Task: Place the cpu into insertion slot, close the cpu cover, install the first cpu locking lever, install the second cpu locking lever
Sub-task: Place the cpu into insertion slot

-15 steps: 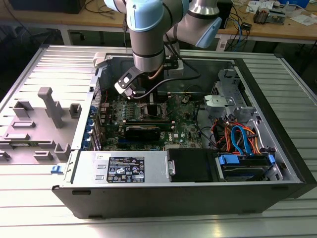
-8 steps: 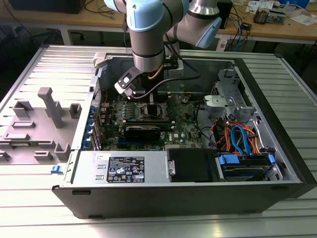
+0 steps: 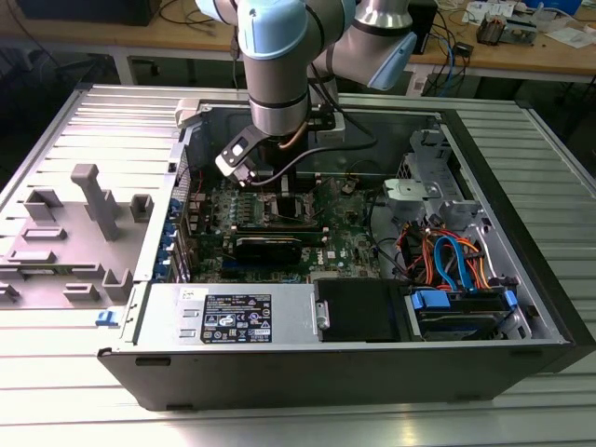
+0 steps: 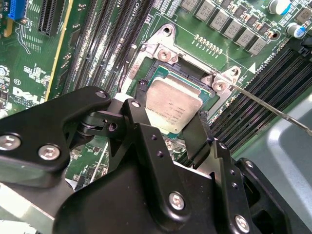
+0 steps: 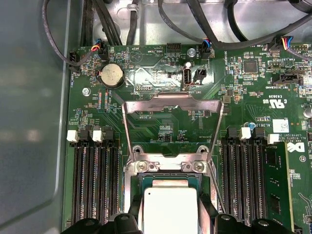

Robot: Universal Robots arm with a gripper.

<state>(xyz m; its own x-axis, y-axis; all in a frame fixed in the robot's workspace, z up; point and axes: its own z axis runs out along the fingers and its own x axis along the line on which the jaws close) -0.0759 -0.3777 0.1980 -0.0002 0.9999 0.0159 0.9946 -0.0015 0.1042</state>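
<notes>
Hand [image 4: 168, 116] pinching cpu [image 4: 173, 103] edges over insertion slot [image 4: 190, 73], cover [image 5: 173, 99] raised

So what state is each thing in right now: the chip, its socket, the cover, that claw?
Chip: gripped at two sides, over the socket; seated or not, cannot tell.
Socket: uncovered.
Cover: swung up, open.
Thin lever: unlatched, sticking out free.
Claw: shut on the chip.
Computer case: lying flat, side open.
</notes>
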